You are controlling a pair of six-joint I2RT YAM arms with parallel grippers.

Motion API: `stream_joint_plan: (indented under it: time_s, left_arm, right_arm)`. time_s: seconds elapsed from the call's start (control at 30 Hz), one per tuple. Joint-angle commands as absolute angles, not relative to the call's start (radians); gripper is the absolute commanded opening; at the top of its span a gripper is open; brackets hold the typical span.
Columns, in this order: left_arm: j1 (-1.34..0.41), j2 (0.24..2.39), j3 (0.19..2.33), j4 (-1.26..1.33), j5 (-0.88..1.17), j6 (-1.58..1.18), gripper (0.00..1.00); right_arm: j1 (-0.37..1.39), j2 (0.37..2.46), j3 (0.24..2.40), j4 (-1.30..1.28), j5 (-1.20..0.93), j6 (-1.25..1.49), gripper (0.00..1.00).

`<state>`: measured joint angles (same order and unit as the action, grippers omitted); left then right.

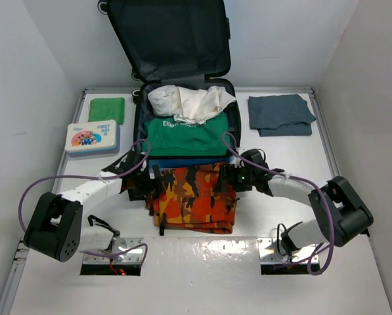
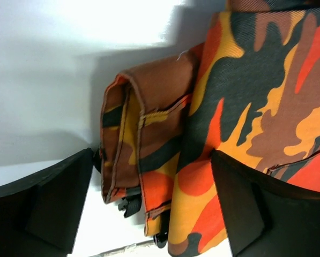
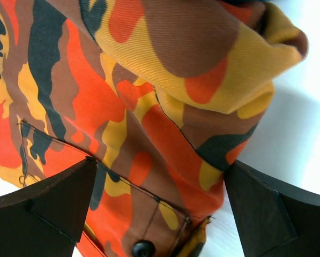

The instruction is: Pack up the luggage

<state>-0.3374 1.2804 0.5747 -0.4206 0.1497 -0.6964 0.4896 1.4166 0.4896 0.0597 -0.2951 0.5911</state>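
1. Two grippers flank the orange camouflage garment [image 1: 194,203]: the left gripper [image 2: 151,176] at its 9 o'clock edge, the right gripper [image 3: 161,176] at 3 o'clock.
2. Both have jaws spread wide, with cloth between them.
3. The luggage [image 1: 169,39] lies open mid-table, lid raised at 12 o'clock, holding a green shirt [image 1: 182,134] and a white cloth [image 1: 189,102].
4. The garment lies just outside its 6 o'clock rim.

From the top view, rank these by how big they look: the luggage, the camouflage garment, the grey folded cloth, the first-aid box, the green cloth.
1. luggage, lid open
2. camouflage garment
3. grey folded cloth
4. first-aid box, only a little smaller than the grey cloth
5. green cloth
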Motion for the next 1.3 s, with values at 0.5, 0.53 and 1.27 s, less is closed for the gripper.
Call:
stream_joint_plan:
  time_s: [0.5,0.53,1.27]
  left_arm:
    - [-0.436,1.203,0.584,-0.366,0.236,-0.637,0.0]
    - [-0.46,1.186,0.598,-0.383,0.248,-0.611,0.0]
    - [-0.586,0.828,0.877,-0.431,0.121,-0.41,0.0]
  right_arm:
    - [0.621,1.365,0.486,-0.02,-0.304,0.62,0.03]
    - [0.621,1.358,0.498,-0.046,-0.31,0.606,0.0]
    - [0.615,1.04,0.801,-0.284,-0.23,0.48,0.0]
